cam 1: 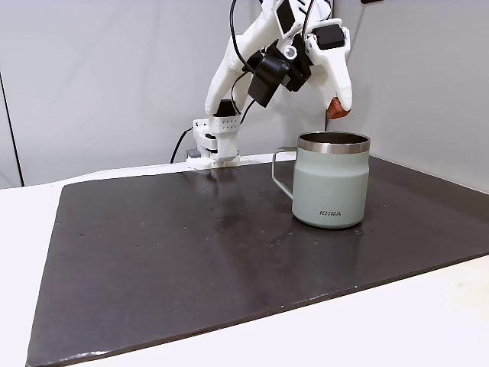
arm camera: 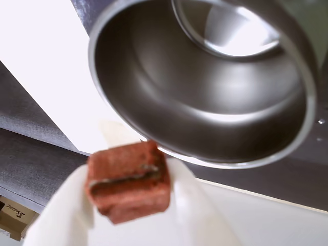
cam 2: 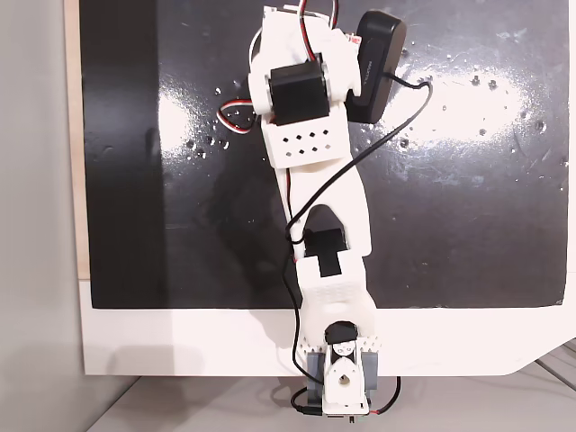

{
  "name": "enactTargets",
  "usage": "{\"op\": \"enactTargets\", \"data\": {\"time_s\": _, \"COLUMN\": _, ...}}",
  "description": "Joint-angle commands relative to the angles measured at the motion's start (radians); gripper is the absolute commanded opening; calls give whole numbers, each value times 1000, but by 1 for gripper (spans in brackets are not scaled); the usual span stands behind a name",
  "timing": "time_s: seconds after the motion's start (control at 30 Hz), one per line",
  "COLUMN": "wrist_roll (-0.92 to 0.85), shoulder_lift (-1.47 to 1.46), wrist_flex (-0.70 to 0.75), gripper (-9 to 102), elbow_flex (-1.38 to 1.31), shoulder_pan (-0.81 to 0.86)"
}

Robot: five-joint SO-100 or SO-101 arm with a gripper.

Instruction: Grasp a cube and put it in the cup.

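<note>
Rust-red cube (arm camera: 128, 180) — small, rough-faced, with a darker groove across its top — sits pinched between the two white fingers of the gripper (arm camera: 130, 197) in the wrist view, held in the air just short of the cup's rim. In a fixed view from the side the gripper (cam 1: 339, 109) hangs directly above the back edge of the pale sage-green squat mug (cam 1: 330, 187), and the reddish cube (cam 1: 338, 112) peeks out at the fingertip, clear of the steel rim below it. The mug stands upright on the dark grey mat (cam 1: 191, 252) that covers the white counter (cam 1: 397, 321), its loop handle turned to the left in that view and small dark lettering near its base. From the wrist camera the mug's bare steel interior (arm camera: 205, 102) gapes open — shiny and holding nothing. The other fixed view looks down on the white arm (cam 2: 315, 207) stretched over the glossy black mat (cam 2: 468, 180).
</note>
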Motion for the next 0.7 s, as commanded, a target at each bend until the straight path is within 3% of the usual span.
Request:
{"op": "enactTargets", "data": {"time_s": 0.0, "wrist_roll": -5, "shoulder_lift": 12, "wrist_flex": -12, "gripper": 4, "elbow_flex": -60, "shoulder_pan": 2}}
{"op": "enactTargets", "data": {"time_s": 0.33, "wrist_roll": -17, "shoulder_lift": 21, "wrist_flex": 2, "gripper": 5, "elbow_flex": -63, "shoulder_pan": 2}}
{"op": "enactTargets", "data": {"time_s": 0.5, "wrist_roll": -31, "shoulder_lift": 38, "wrist_flex": 15, "gripper": 19, "elbow_flex": -63, "shoulder_pan": -2}}
{"op": "enactTargets", "data": {"time_s": 0.67, "wrist_roll": -41, "shoulder_lift": 49, "wrist_flex": 35, "gripper": 26, "elbow_flex": -61, "shoulder_pan": -14}}
